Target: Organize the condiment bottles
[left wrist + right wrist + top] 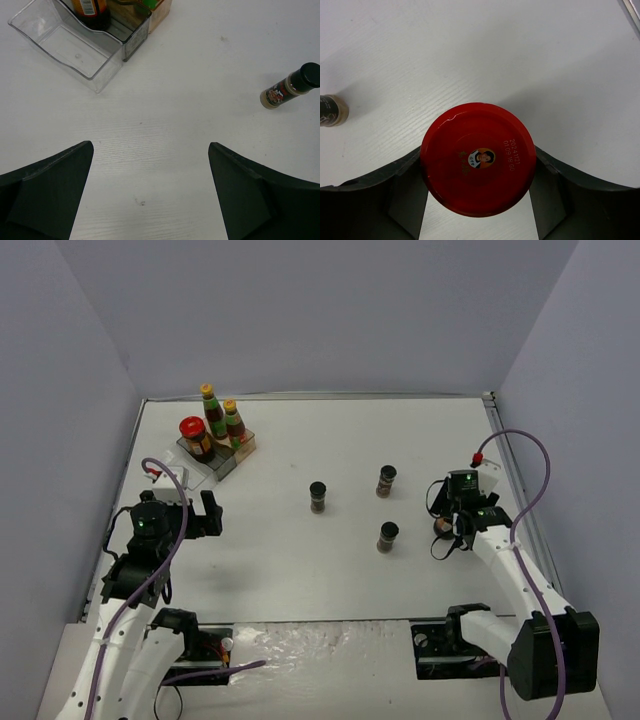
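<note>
Right gripper [478, 165] clasps the red-lidded jar [478, 159]; a shallow grip could let it slip mid-carry, toppling the spice jar [332, 111] at nine o'clock. Left gripper [150, 145] gapes, empty.

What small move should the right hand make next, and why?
Probably carry the red-lidded jar onward and set it down. The right hand straddles it, one finger on each side, and they already grip it. The jar is held in the right hand, well away from the rack, where the other red-lidded jar sits.
</note>
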